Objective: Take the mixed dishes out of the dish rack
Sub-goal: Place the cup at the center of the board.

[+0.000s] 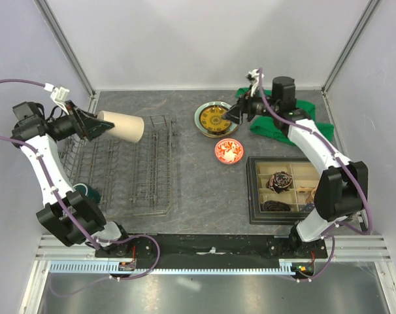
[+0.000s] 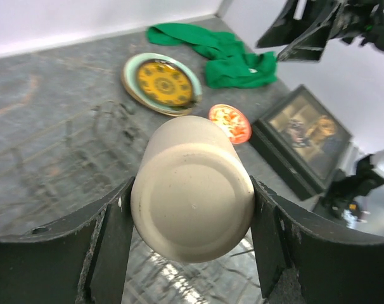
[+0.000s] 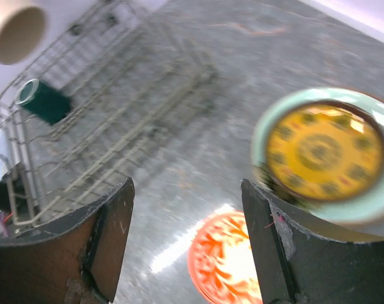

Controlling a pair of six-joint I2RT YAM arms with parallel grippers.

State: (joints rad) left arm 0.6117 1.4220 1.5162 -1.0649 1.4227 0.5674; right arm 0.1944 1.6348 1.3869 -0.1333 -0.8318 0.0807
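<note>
While inside the dish rack (image 1: 149,163), dark green mug (image 3: 45,101).

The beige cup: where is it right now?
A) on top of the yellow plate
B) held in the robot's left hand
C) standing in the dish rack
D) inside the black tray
B: the left hand has a finger pressed on each side of the beige cup, holding it on its side up off the dish rack.

Beige cup (image 1: 123,126); dark green mug (image 3: 43,101); yellow-gold patterned plate (image 1: 215,120); red-white bowl (image 1: 229,151).
</note>
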